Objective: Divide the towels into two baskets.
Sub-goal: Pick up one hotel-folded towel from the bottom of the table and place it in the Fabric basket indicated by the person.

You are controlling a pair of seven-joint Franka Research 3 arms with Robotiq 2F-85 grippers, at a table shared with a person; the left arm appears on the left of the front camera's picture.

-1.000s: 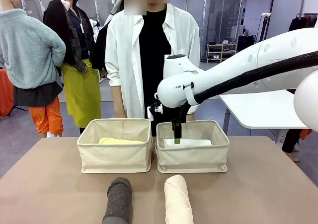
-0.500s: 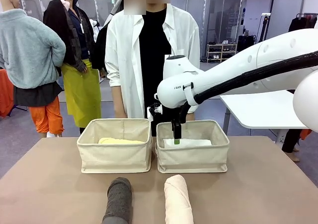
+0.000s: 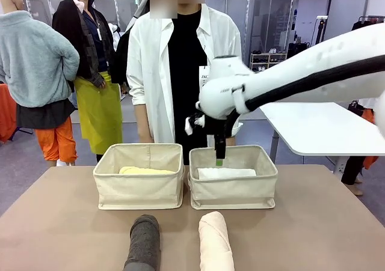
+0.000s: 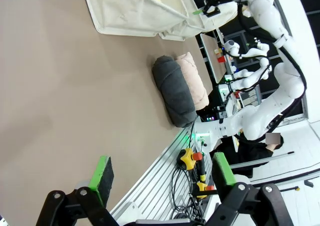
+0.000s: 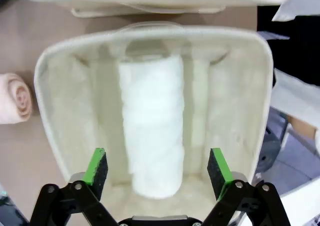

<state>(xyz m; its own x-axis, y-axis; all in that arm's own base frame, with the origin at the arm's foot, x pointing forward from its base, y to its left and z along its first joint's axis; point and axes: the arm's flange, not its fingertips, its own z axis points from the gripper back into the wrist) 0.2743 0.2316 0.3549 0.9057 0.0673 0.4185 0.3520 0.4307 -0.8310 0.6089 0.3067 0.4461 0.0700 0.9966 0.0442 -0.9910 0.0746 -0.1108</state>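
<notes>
Two cream baskets stand side by side at the table's far side. The left basket [image 3: 139, 190] holds the pale yellow towel [image 3: 146, 170]. The right basket [image 3: 233, 191] holds the white towel [image 3: 226, 173], which lies loose in the right wrist view [image 5: 152, 121]. My right gripper [image 3: 219, 157] hangs open above it with nothing between its fingers [image 5: 96, 167]. The dark grey towel [image 3: 144, 244] and the pale pink towel [image 3: 216, 243] lie side by side at the table's near edge. My left gripper [image 4: 162, 173] is open over bare tabletop, away from the grey towel [image 4: 173, 89] and pink towel [image 4: 194, 80].
A person in a white shirt [image 3: 180, 66] stands right behind the baskets. A white table [image 3: 319, 127] stands at the back right. Bare tabletop [image 3: 60, 229] spreads on both sides of the two towels at the front.
My right gripper has risen a little at the right basket. The white towel stays in the basket. Nothing else moved.
</notes>
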